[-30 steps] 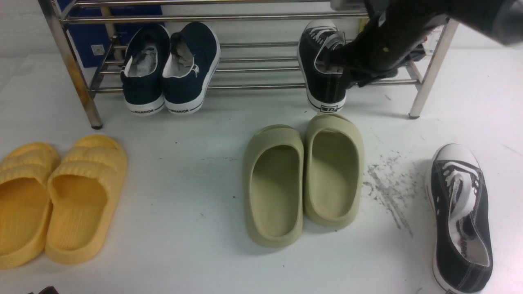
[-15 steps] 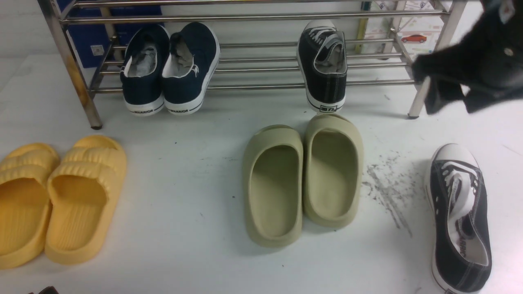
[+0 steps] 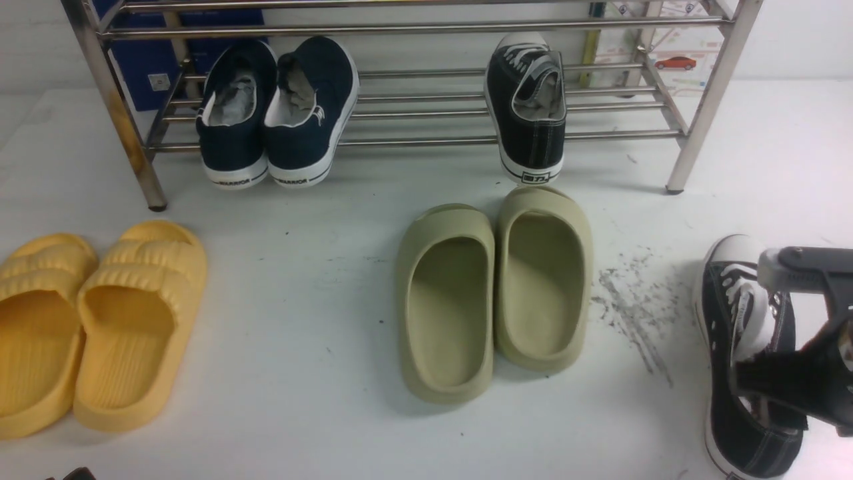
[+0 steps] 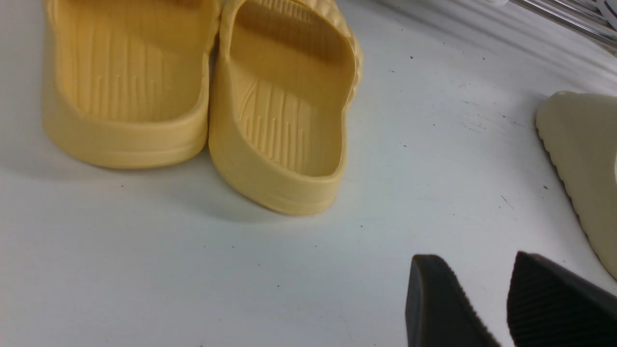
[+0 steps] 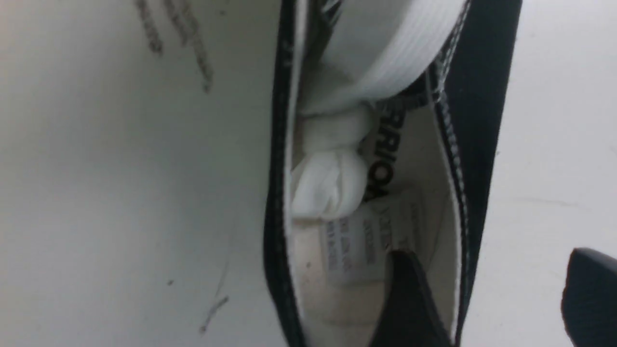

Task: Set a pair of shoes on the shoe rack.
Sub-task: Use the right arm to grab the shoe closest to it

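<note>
One black sneaker (image 3: 526, 100) with a white toe cap stands on the lower tubes of the steel shoe rack (image 3: 400, 29), heel toward me. Its mate (image 3: 726, 427) lies on the white table at the far right, toe pointing to the rack. My right gripper (image 3: 766, 383) hovers over this shoe's heel end. In the right wrist view it (image 5: 496, 294) is open, one finger (image 5: 409, 303) inside the shoe's opening (image 5: 352, 250) and the other (image 5: 590, 294) outside its side wall. My left gripper (image 4: 487, 284) is open above bare table, holding nothing.
Navy slip-ons (image 3: 276, 113) sit on the rack's left part. Olive slides (image 3: 493, 293) lie mid-table just before the racked sneaker. Yellow slides (image 3: 93, 320) lie at the left, close to my left gripper (image 4: 284, 120). Dark scuff marks (image 3: 633, 307) streak the table.
My right gripper has let go of the sneaker on the rack, opened wider, swung right and come down over the second sneaker on the table. The left arm has not moved.
</note>
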Tool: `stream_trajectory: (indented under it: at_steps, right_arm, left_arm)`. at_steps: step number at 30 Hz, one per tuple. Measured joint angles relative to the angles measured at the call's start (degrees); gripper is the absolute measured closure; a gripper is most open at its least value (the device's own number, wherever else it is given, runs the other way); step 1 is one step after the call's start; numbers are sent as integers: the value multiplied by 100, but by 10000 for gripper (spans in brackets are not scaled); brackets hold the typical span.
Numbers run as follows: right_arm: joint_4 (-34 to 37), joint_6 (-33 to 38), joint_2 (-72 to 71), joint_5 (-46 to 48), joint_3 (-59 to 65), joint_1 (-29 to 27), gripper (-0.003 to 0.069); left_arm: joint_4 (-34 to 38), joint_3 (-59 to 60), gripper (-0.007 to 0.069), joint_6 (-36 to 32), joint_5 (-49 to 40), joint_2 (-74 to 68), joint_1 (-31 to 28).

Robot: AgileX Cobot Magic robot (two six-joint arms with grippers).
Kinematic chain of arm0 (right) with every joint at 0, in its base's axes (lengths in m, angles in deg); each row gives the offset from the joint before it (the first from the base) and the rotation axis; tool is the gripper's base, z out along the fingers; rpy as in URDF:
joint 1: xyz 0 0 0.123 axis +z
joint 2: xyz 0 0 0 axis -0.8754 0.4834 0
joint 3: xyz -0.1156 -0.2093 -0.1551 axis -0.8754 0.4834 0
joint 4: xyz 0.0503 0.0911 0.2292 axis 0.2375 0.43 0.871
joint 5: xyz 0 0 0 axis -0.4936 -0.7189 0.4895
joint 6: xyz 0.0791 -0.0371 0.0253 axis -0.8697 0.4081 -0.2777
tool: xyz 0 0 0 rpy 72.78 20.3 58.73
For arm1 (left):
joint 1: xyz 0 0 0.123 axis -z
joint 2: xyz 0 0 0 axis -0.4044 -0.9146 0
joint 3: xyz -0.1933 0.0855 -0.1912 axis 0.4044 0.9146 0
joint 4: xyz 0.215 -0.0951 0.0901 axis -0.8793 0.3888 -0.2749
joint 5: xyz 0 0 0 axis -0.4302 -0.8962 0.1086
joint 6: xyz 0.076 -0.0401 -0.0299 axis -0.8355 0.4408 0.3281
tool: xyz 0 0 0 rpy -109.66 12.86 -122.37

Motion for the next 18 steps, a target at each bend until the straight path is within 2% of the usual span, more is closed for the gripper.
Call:
stream_trajectory:
  at_steps: [4,8,9,12,13,14,15,16,18]
  right_arm:
    - [-690,-583,285,-302,52,0,213]
    - [-755,-526,587,-573,52,0,252]
    - [-705,-434,662,-590,52,0,282]
    - [-636,-216,736,-595,52,0,450]
    - [-647,-212,736,-590,52,0,463]
    - [-735,-201,652,-576,59,0,585]
    - [-753,-201,636,-571,65,0,595]
    - [-872,-201,500,-562,85,-7,641]
    - [-962,-140,326,-554,100,-39,648]
  left_arm:
    - [0,0,386,0,0,0,0]
    - [0,0,386,0,0,0,0]
    - [0,0,386,0,0,0,0]
    - [0,0,386,0,0,0,0]
    - [0,0,386,0,0,0,0]
    - [0,0,386,0,0,0,0]
    - [0,0,386,0,0,0,0]
    - [0,0,386,0,0,0,0]
    - [0,0,386,0,0,0,0]
